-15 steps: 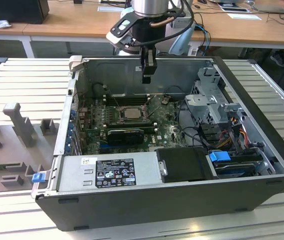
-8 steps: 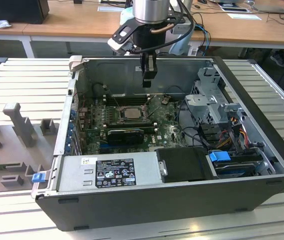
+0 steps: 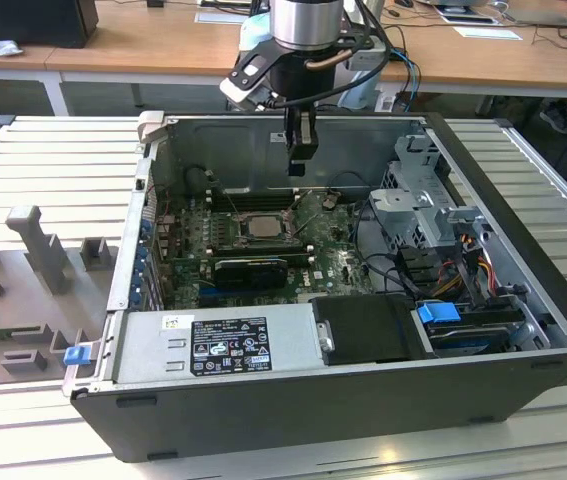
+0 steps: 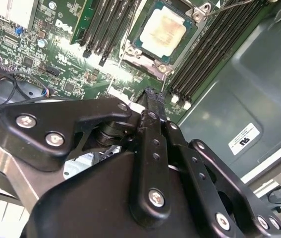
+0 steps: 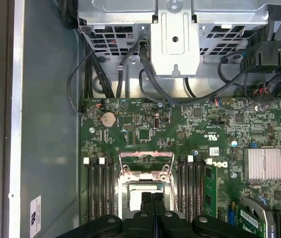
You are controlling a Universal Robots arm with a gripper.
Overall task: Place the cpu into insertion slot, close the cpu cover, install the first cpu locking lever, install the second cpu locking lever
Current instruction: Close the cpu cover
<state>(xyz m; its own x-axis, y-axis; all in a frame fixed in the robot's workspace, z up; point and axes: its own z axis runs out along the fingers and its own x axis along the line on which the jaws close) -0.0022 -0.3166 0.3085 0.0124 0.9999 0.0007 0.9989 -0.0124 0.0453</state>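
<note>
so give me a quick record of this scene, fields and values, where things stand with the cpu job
pincer: shut, holding nothing, hanging above the motherboard close to the socket
cpu: pale face up, lying in the insertion slot
cpu cover: silver frame at the slot's edge, looks tilted up off the chip, not certain
locking levers: state cannot be told
computer case: open, lying on its side

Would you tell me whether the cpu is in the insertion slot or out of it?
In. In the second wrist view the cpu lies flat inside the insertion slot, framed on every side.
</note>
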